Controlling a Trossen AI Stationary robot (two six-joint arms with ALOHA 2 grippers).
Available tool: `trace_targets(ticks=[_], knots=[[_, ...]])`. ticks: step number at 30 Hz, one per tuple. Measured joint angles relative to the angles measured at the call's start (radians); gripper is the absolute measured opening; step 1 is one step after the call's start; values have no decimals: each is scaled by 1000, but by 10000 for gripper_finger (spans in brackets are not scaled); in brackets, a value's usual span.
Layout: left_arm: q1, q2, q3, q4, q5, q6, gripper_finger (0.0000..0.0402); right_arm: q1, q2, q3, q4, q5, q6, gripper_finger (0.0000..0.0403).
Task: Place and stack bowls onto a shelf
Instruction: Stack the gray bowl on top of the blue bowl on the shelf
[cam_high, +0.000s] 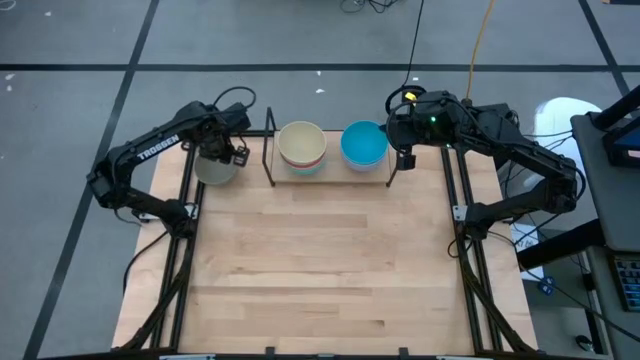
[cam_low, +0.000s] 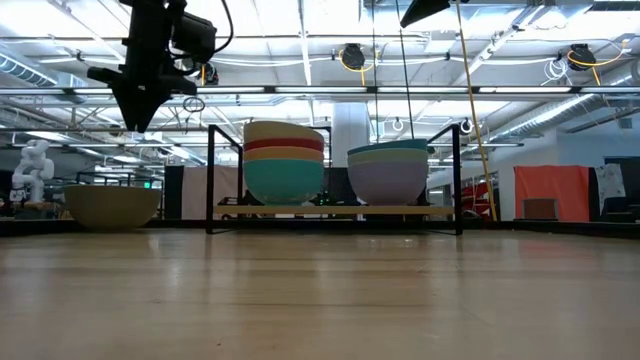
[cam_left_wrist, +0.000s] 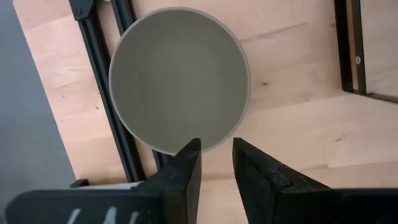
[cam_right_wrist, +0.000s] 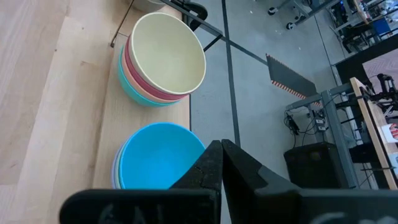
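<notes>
An olive-grey bowl (cam_high: 214, 165) (cam_low: 110, 207) (cam_left_wrist: 180, 78) sits upright on its base on the tabletop, left of the shelf (cam_high: 269, 150) (cam_low: 335, 211). On the shelf stand two stacks. The left one has a cream bowl (cam_high: 301, 143) (cam_right_wrist: 168, 53) on top, over magenta, orange and cyan. The right one has a blue bowl (cam_high: 364, 143) (cam_right_wrist: 158, 155) on top, over pale green and lavender (cam_low: 388, 182). My left gripper (cam_left_wrist: 216, 149) (cam_low: 140, 120) hangs well above the olive-grey bowl's rim, narrowly open. My right gripper (cam_right_wrist: 221, 146) (cam_high: 404, 158) is shut and raised beside the shelf's right end.
The shelf stands along the table's far edge, with black upright frames (cam_low: 210, 180) (cam_low: 458, 180) at both ends. The olive-grey bowl lies close to the table's left edge and its black rail (cam_left_wrist: 102, 56). The wide wooden tabletop (cam_high: 320, 270) stretches toward the near edge.
</notes>
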Motion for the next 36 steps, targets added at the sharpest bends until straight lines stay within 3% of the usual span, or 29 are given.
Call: trace_targets(ticks=[4,10,21,36], knots=[[-7,0,0,0,-1,15,99,0,0,0,0,0,0,0],[-8,0,-11,4,-1,-83,99,0,0,0,0,0,0,0],[-10,0,-194,59,8,-130,99,0,0,0,0,0,-47,0],[-61,0,-242,186,61,71,99,0,0,0,8,1,-47,0]])
